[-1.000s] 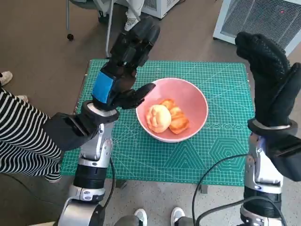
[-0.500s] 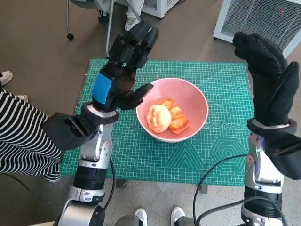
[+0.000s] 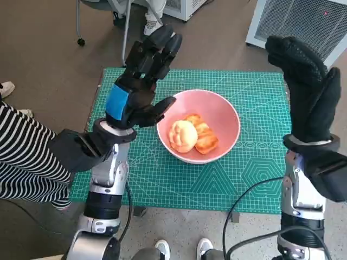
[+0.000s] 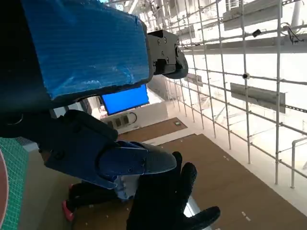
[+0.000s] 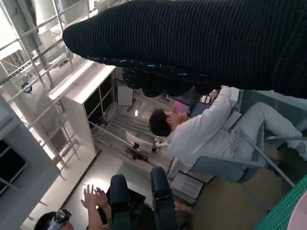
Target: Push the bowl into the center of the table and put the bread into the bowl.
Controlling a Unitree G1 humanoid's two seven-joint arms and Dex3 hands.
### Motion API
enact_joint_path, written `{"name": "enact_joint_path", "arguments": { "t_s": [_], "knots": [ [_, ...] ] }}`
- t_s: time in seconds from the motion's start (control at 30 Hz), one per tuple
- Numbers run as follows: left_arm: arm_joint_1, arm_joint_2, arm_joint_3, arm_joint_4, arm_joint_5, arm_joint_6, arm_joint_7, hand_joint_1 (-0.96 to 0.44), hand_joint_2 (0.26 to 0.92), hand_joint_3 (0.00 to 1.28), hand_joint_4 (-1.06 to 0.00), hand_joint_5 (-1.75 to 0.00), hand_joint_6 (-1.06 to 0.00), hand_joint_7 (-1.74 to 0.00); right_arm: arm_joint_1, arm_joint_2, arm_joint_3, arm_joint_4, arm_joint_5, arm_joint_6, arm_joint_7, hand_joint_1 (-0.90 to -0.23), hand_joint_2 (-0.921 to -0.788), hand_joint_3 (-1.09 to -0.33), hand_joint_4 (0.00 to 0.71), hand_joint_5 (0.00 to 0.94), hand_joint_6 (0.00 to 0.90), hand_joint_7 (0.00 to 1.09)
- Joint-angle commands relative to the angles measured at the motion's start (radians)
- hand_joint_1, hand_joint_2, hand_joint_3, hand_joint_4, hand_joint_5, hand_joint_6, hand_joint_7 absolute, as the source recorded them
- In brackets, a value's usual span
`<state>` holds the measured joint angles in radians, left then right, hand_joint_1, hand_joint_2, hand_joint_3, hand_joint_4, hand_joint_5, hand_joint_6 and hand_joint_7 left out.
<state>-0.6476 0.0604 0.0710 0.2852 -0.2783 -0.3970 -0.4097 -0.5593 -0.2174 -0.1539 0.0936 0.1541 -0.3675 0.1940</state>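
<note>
We see a round pink bowl [image 3: 199, 125] sitting near the middle of a green cutting mat marked with white grid lines [image 3: 255, 173], which covers the small table. Inside the bowl lie golden-brown bread pieces [image 3: 193, 135]: a pale rounded bun toward the side nearer our left arm, and a darker, ridged piece touching it on the far side. Our left hand [image 3: 140, 81], black with blue tape over its back, is raised above the mat just beside the bowl's rim on the left; its fingers are spread and stretched away from us, its thumb points toward the bowl, and it holds nothing. Our right hand [image 3: 306, 89], in a black knitted glove, stands upright above the mat's right edge, well apart from the bowl, fingers extended and empty too. In the left wrist view the blue-taped back [image 4: 86, 45] of the hand fills the frame above a black thumb, with the gloved right hand [image 4: 165, 201] showing beyond it against a bright railed room. In the right wrist view the glove [image 5: 201, 43] runs as a dark band, and a person in pale clothing [image 5: 211, 132] sits in a chair beyond it. In the head view a striped sleeve [image 3: 24, 157] lies to the left of the mat, and white shoes [image 3: 181, 248] show at the near edge.
</note>
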Motion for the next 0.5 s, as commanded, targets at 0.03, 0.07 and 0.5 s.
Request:
{"name": "enact_joint_path", "arguments": {
  "t_s": [0.03, 0.07, 0.5],
  "knots": [
    [0.011, 0.001, 0.003, -0.024, -0.007, 0.007, 0.001, -0.66, 0.919, 0.33, -0.13, -0.01, 0.00, -0.49, 0.016, -0.007, -0.001, 0.016, -0.002, 0.011, 0.006, -0.833, -0.921, -0.743, 0.206, 0.002, 0.072, 0.58],
    [0.012, 0.001, 0.003, -0.023, -0.007, 0.006, 0.000, -0.66, 0.919, 0.33, -0.13, -0.01, 0.00, -0.49, 0.017, -0.008, -0.001, 0.017, -0.002, 0.010, 0.006, -0.833, -0.921, -0.743, 0.206, 0.002, 0.071, 0.58],
    [0.013, -0.001, 0.004, -0.016, -0.011, 0.009, -0.002, -0.66, 0.916, 0.30, -0.13, -0.01, 0.00, -0.49, 0.017, -0.005, 0.001, 0.034, -0.003, 0.000, 0.006, -0.818, -0.921, -0.735, 0.206, 0.001, 0.068, 0.57]
  ]
}}
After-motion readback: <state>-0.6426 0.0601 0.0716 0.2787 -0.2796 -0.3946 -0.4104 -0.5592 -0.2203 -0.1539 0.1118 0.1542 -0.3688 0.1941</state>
